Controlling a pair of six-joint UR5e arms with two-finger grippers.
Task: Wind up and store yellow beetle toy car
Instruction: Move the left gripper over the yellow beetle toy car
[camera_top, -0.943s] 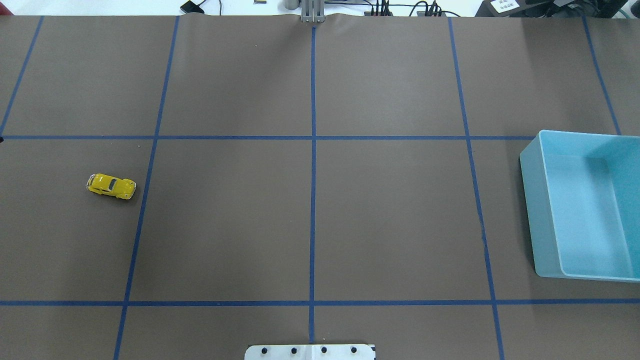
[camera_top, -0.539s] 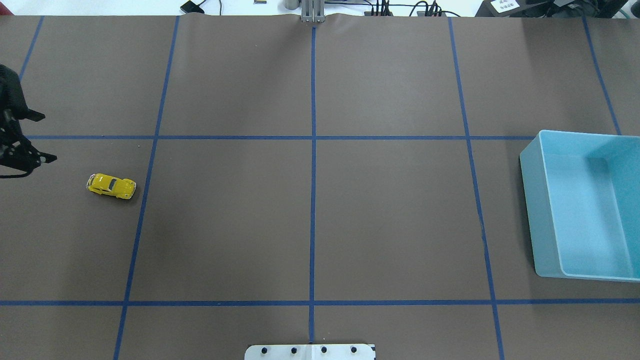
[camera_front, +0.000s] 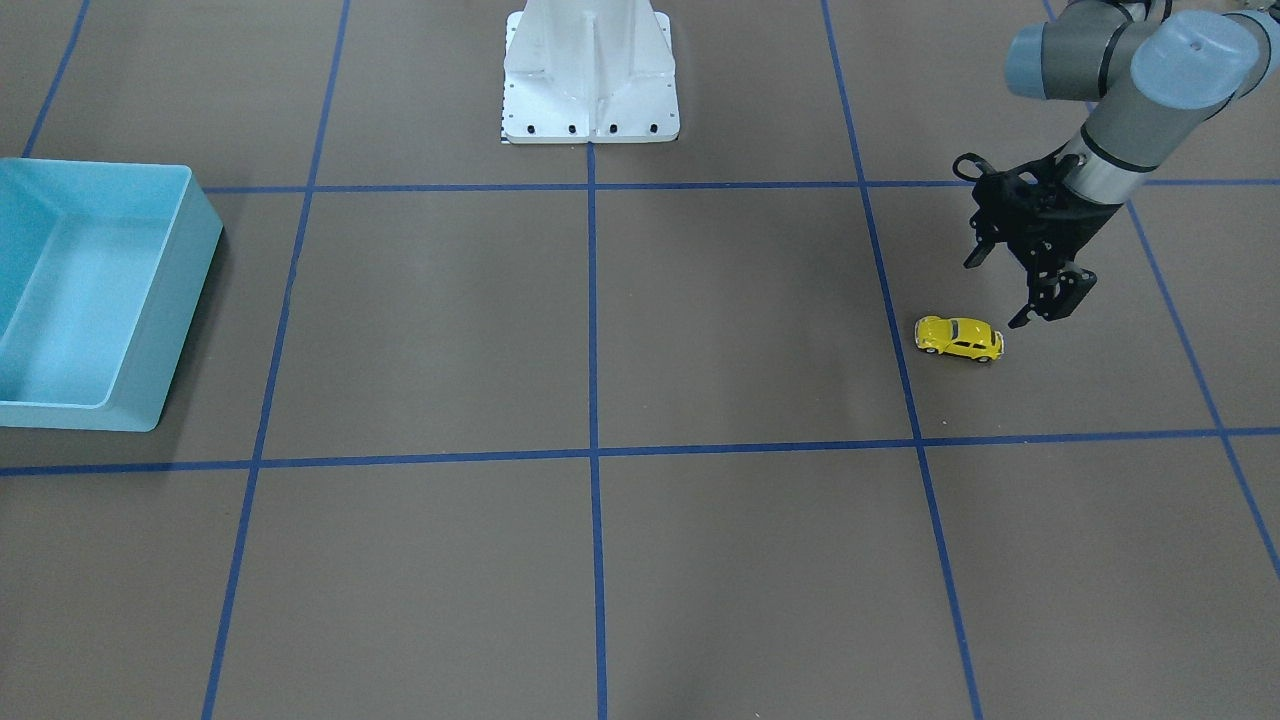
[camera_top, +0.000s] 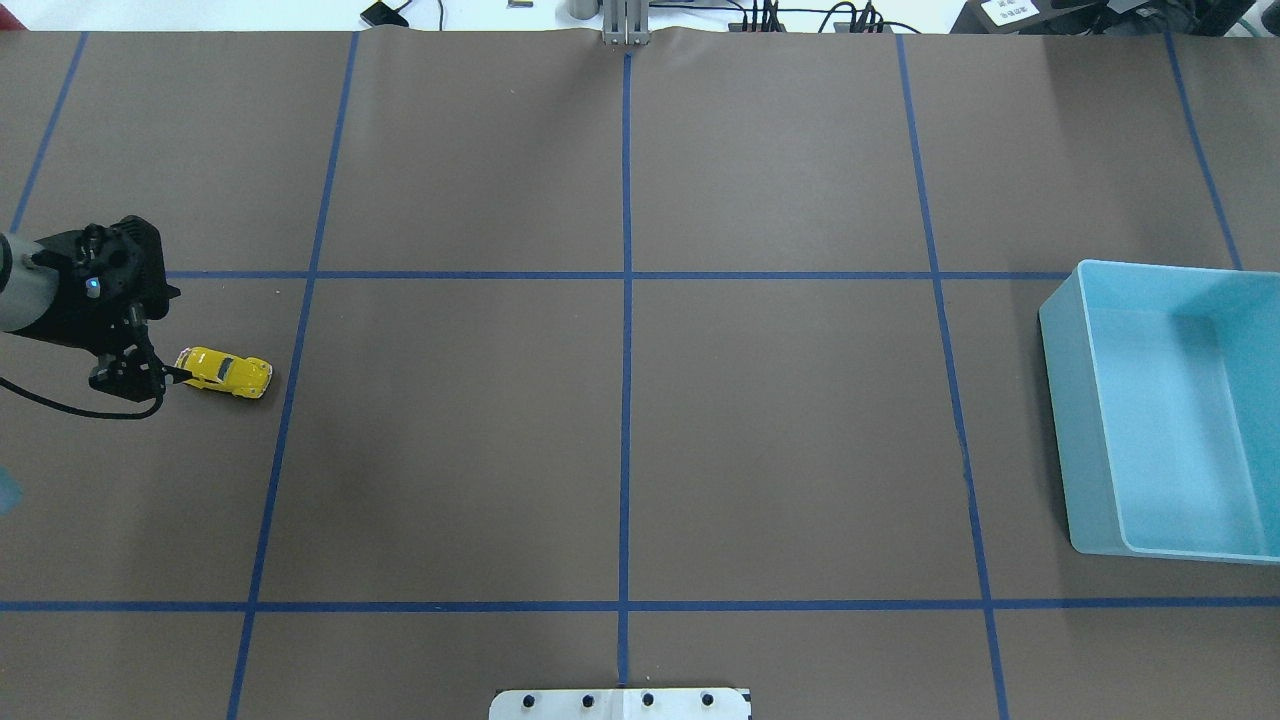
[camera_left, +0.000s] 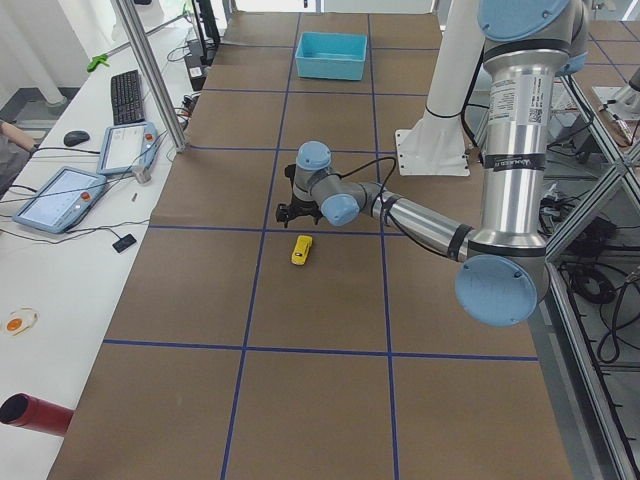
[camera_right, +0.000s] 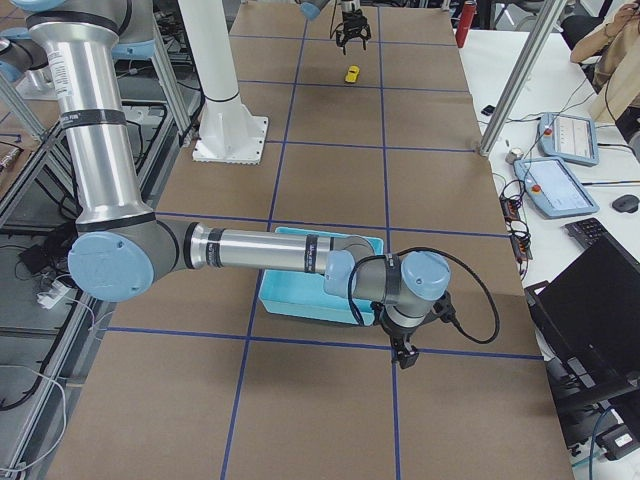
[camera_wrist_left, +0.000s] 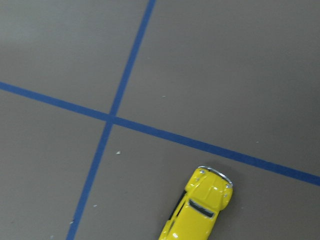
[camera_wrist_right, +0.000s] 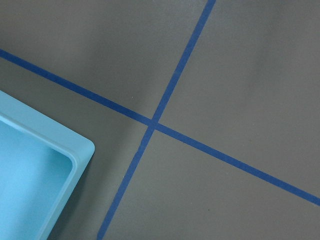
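Observation:
The yellow beetle toy car (camera_top: 224, 371) stands on its wheels on the brown mat at the left of the table; it also shows in the front-facing view (camera_front: 959, 338) and at the bottom edge of the left wrist view (camera_wrist_left: 197, 210). My left gripper (camera_front: 1003, 285) is open and empty. It hovers just beside and above one end of the car, on the side towards the table's left edge (camera_top: 160, 335). My right gripper (camera_right: 405, 352) shows only in the exterior right view, near the blue bin, and I cannot tell whether it is open or shut.
A light blue open bin (camera_top: 1075, 400) stands at the table's right edge, with nothing in it; its corner shows in the right wrist view (camera_wrist_right: 75, 150). Blue tape lines grid the mat. The robot's white base (camera_front: 590, 90) sits at the near middle edge.
My left arm has come in from the table's left edge and moved towards the car, turning its open gripper down beside it. The car has not moved.

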